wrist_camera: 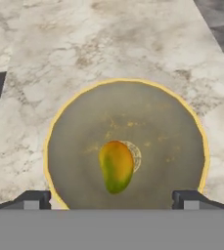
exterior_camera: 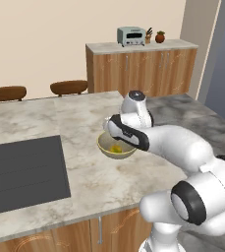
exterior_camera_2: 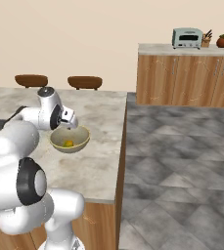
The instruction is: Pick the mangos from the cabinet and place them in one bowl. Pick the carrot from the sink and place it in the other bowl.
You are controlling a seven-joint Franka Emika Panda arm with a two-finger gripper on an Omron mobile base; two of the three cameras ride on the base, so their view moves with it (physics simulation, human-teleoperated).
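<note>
**A:** Start big. Where did everything sit?

**B:** The marble island counter (exterior_camera: 45, 118) carried the black cooktop (exterior_camera: 20, 172) on one side and the pale tan bowl (exterior_camera: 116, 146) near the middle. The arm reached over the bowl, and the gripper (wrist_camera: 111, 199) hung straight above it, looking down into it.

**A:** And the fruit?

**B:** One mango (wrist_camera: 116, 166) lay loose on the bowl's floor, close to the centre. In the hand view it sat between the two fingertips (wrist_camera: 33, 199) but below them, touching neither. Its long axis ran across the line joining the tips, leaning only slightly.

**A:** So the gripper held nothing?

**B:** Nothing. The jaws stood wide, one tip at each edge of the bowl's near rim.

**A:** What did that mean for the next move?

**B:** I judged that mango delivered, so the hand had to rise clear of the rim. A second mango and the carrot were not in sight.
</note>
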